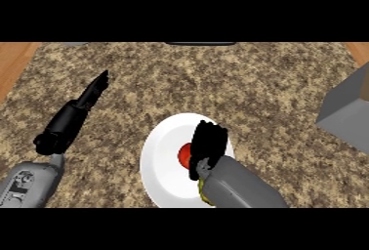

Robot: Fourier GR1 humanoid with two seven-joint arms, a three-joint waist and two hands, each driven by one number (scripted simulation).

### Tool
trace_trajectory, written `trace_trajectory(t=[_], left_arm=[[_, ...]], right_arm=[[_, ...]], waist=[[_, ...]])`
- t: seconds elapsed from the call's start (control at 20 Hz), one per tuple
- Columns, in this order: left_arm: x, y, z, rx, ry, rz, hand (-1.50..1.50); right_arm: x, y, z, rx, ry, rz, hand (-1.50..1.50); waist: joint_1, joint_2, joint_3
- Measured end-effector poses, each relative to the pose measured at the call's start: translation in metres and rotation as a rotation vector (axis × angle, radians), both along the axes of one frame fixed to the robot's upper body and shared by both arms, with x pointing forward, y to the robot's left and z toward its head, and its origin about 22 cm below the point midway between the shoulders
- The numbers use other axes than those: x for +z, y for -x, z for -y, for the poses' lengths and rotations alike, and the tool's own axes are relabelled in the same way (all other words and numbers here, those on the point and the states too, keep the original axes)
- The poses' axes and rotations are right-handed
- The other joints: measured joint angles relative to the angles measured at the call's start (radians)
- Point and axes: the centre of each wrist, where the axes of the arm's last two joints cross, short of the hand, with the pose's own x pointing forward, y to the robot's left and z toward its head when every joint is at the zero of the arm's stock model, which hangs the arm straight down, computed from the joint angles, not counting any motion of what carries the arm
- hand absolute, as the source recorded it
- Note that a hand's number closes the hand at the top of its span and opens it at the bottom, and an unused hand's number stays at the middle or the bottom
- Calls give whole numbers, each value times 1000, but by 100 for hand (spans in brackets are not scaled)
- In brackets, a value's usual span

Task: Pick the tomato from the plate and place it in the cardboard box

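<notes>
My right hand (209, 141) is over the plate (162, 171), covering most of the tomato (184, 155). The tomato lies on the plate and shows red at the hand's left side. I cannot tell whether this hand has closed on it. The box (346, 112) stands well off to this hand's right. My left hand (92, 93) is far to the left above the counter (252, 83), released, fingers straight, holding nothing.
</notes>
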Motion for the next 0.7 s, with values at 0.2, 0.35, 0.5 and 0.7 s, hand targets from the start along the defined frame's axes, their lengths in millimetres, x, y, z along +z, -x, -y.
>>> trace_trajectory(t=[0.2,0.35,0.5,0.7], left_arm=[[7,-1,3,3,4,3,0],[7,0,-4,10,5,3,0],[10,2,-10,16,3,-1,0],[6,5,-14,25,-1,-8,0]], right_arm=[[-1,-1,-7,60,29,43,150],[-3,4,-12,96,56,86,150],[-5,7,-6,182,45,123,150],[-2,27,16,486,-68,141,150]], waist=[[0,-1,0],[-1,-1,0],[-7,-2,1],[-19,-4,3]])
